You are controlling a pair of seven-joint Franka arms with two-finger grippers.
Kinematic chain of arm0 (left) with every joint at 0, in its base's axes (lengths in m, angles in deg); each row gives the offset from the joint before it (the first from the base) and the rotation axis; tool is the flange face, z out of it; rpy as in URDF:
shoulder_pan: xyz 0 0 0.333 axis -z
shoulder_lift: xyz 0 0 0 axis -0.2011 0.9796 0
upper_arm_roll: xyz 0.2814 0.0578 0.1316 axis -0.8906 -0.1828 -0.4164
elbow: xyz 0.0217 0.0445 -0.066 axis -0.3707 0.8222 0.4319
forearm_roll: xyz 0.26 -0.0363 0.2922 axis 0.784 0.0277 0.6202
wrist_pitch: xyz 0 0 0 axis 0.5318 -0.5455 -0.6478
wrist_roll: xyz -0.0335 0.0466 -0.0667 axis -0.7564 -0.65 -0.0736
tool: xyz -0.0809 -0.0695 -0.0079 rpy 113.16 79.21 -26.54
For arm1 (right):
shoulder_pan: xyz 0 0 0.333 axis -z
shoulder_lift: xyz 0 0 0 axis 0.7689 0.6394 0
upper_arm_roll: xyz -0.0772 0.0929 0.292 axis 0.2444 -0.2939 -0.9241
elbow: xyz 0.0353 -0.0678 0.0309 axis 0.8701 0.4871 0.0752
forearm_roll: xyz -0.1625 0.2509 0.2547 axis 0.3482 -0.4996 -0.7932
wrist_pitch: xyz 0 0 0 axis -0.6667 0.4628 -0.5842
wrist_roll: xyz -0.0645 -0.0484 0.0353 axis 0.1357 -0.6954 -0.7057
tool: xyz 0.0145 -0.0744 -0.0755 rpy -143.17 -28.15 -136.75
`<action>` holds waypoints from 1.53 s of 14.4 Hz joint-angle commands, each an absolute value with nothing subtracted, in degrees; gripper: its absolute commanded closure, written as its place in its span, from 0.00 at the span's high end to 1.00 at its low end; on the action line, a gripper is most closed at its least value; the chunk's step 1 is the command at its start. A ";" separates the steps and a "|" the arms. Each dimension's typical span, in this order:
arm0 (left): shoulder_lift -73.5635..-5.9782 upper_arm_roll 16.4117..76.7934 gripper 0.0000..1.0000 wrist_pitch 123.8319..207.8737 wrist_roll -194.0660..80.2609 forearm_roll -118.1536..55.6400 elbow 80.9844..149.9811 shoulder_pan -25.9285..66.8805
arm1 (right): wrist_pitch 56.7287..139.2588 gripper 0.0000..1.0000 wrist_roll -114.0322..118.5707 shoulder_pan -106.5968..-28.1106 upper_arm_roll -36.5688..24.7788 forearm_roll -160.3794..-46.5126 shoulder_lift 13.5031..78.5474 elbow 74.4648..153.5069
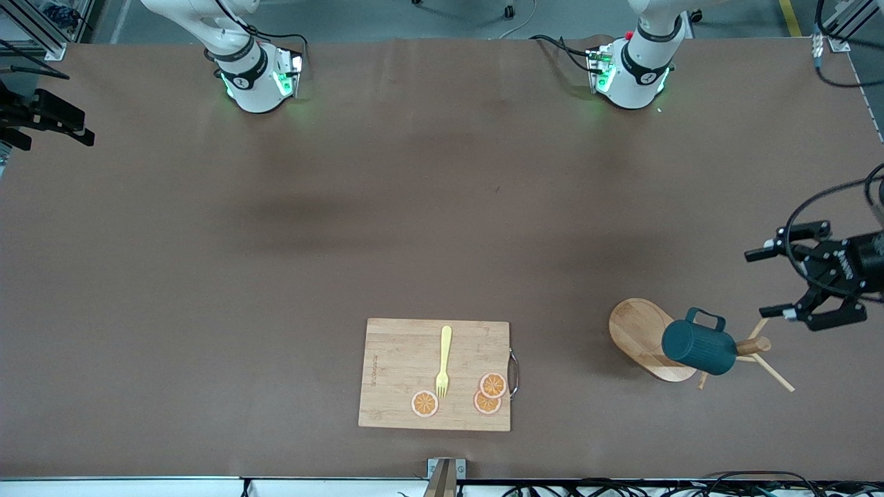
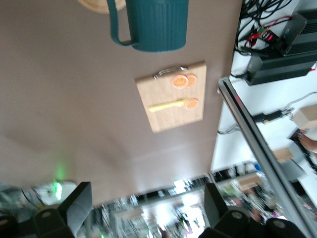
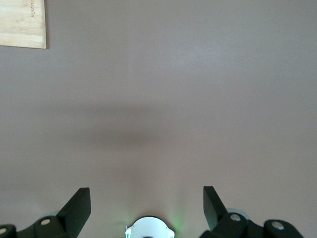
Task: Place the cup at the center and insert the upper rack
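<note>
The dark teal cup [image 1: 697, 348] sits over the post of the upper rack [image 1: 646, 331], a light wooden mug tree near the left arm's end of the table. The rack's oval base faces the table's middle. Its post and pegs [image 1: 763, 355] point toward the left arm's end. My left gripper [image 1: 757, 284] is open and empty, in the air just past the peg tips. The left wrist view shows the cup [image 2: 153, 25] and my open left gripper [image 2: 146, 203]. My right gripper [image 3: 146, 198] is open and empty, over bare table; it is at the left edge of the front view.
A rectangular wooden cutting board [image 1: 394, 373] with a yellow fork [image 1: 444, 359] and orange slices [image 1: 492, 385] lies near the front edge, mid-table. It has a metal handle [image 1: 513, 373]. My black right gripper sticks in at the right arm's end.
</note>
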State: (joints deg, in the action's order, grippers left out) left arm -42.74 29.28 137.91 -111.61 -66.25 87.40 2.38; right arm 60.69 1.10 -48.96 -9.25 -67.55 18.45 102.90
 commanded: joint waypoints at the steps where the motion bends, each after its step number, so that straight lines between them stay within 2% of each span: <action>1: -49.55 30.82 1.00 138.16 -110.49 -53.95 89.33 6.23 | 61.30 1.00 1.50 -48.67 -9.59 -67.57 17.20 104.09; 4: -53.34 36.96 1.00 134.49 -105.23 -38.40 89.51 6.15 | 61.30 1.00 1.50 -48.67 -9.50 -67.48 17.20 104.17; 6: -55.62 38.90 1.00 131.59 -97.34 -30.13 90.38 6.15 | 61.21 1.00 1.50 -48.59 -9.50 -67.57 17.20 104.17; 10: -61.24 38.74 1.00 131.30 -81.43 -21.93 96.52 6.33 | 61.21 1.00 1.41 -48.41 -9.41 -67.48 17.20 104.17; 17: -73.91 37.77 1.00 136.31 -65.85 -21.30 114.63 6.15 | 61.21 1.00 1.32 -48.50 -9.41 -67.48 17.11 104.09; 22: -76.03 37.86 1.00 136.40 -56.09 -21.47 115.97 5.80 | 61.21 1.00 1.32 -48.50 -9.41 -67.48 17.11 104.08</action>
State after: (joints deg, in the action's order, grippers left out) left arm -74.09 37.79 135.31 -58.93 -21.70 114.33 6.04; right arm 60.71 1.10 -48.95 -9.13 -67.55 18.45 102.90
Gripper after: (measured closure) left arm 0.000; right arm 0.000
